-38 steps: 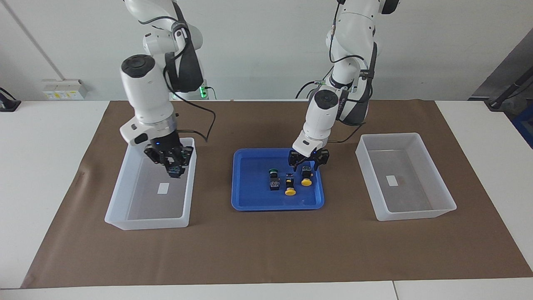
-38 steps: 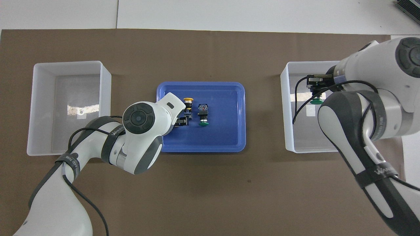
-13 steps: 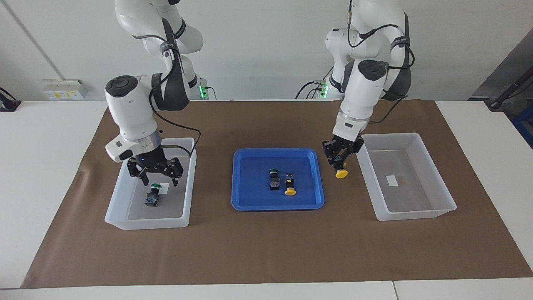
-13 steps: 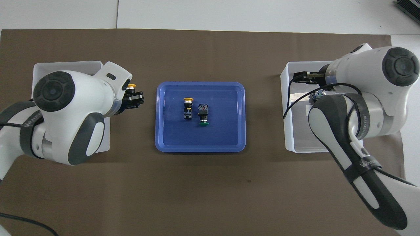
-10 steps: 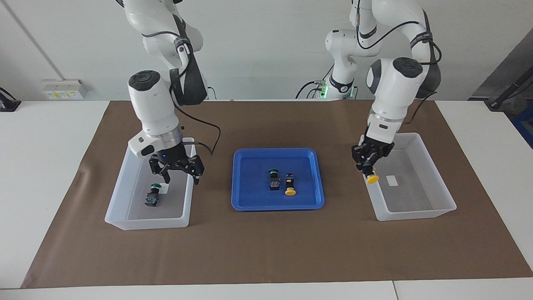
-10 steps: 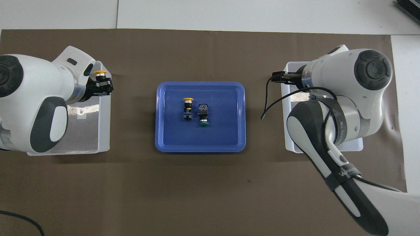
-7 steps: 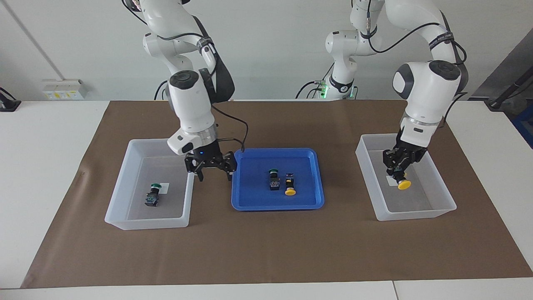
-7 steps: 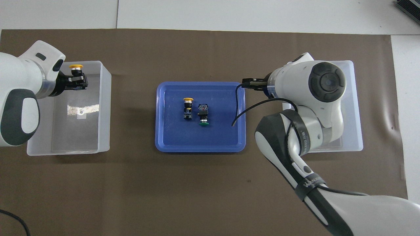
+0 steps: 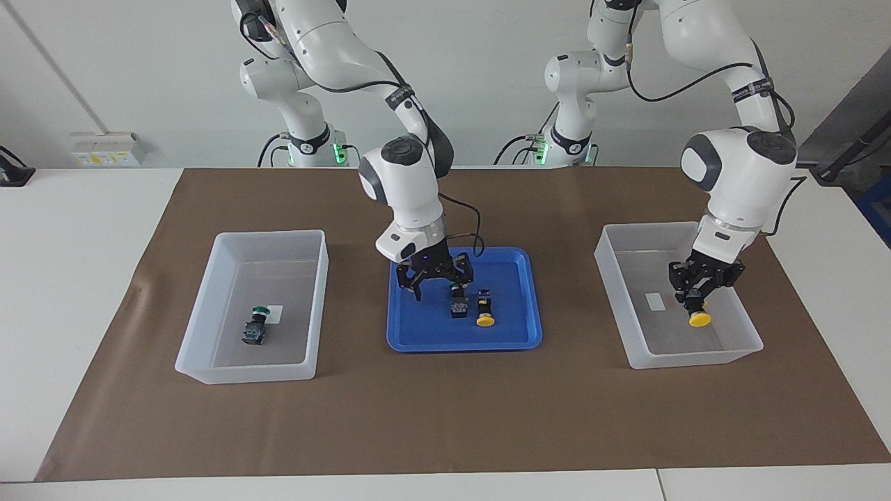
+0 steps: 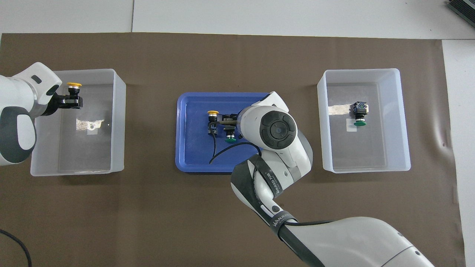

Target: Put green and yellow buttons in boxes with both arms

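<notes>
While both arms are at work, the coming move turns on the middle of the table, so I read across from the right arm's end.

The box (image 9: 209,306) at that end already holds one green button (image 9: 254,327), lying on its side by the label, with no gripper near it.

Next comes the blue tray (image 9: 459,344). The right gripper (image 9: 440,292) hangs low over it with its fingers spread wide and nothing between them. The second green button (image 9: 457,306) lies directly beneath it. Its long axis runs between the tray's two long edges, with the cap toward the robots' edge and the black body toward the other. The fingers stand apart along the tray's length, so they straddle that axis squarely. I judge a straight descent and a squeeze on the body would do, with no turn of the wrist.

The spare yellow button (image 9: 484,312) lies parallel just beside the green one, toward the left arm's end, with its cap pointing away from the robots. One finger must come down in the narrow gap between the two, and that is the risk.

Last, the left gripper (image 9: 698,296) is clamped on the other yellow button (image 9: 699,318), cap level and pointing away from the robots. It is held above the second box (image 9: 696,358), close to the short wall at the left arm's end. The cap is clear of the floor. That arm is well apart from the tray, so the green button falls to the right arm.
</notes>
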Action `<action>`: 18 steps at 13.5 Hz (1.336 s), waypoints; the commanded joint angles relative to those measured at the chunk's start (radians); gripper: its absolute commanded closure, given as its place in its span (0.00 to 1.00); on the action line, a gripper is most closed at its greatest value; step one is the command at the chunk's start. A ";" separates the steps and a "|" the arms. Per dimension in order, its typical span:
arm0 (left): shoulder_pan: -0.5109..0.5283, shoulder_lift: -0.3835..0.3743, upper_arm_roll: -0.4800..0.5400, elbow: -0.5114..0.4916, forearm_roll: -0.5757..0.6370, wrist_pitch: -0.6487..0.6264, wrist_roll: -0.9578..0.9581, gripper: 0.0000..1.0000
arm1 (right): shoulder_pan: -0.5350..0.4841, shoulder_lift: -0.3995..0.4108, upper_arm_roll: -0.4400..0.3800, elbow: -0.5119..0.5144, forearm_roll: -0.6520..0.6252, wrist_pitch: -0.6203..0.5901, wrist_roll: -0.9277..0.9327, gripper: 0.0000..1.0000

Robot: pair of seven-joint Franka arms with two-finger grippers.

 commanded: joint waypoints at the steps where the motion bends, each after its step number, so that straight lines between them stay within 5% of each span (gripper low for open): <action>1: 0.009 0.047 -0.010 -0.022 0.011 0.088 0.022 1.00 | 0.011 0.033 -0.004 0.012 -0.077 0.016 0.024 0.00; 8: 0.015 0.163 -0.010 -0.005 0.009 0.254 0.008 1.00 | 0.043 0.073 -0.004 0.011 -0.145 0.029 0.024 0.00; 9: 0.015 0.171 -0.010 -0.005 0.009 0.280 0.005 1.00 | 0.046 0.080 -0.004 0.012 -0.157 0.029 0.027 0.07; 10: 0.015 0.173 -0.010 -0.005 0.009 0.291 0.005 0.92 | 0.048 0.086 -0.004 0.011 -0.159 0.028 0.027 0.20; 12: 0.013 0.173 -0.010 -0.002 0.008 0.292 0.006 0.34 | 0.048 0.086 -0.005 0.012 -0.162 0.019 0.030 0.69; 13: 0.012 0.173 -0.010 0.001 0.008 0.291 0.005 0.18 | 0.048 0.086 -0.005 0.018 -0.162 0.014 0.056 0.94; 16: 0.015 0.162 -0.010 0.006 0.008 0.289 0.005 0.03 | 0.016 0.077 -0.005 0.078 -0.156 -0.069 0.112 1.00; 18: 0.016 0.118 -0.010 0.002 0.006 0.270 0.005 0.00 | -0.010 0.003 -0.007 0.080 -0.149 -0.153 0.110 1.00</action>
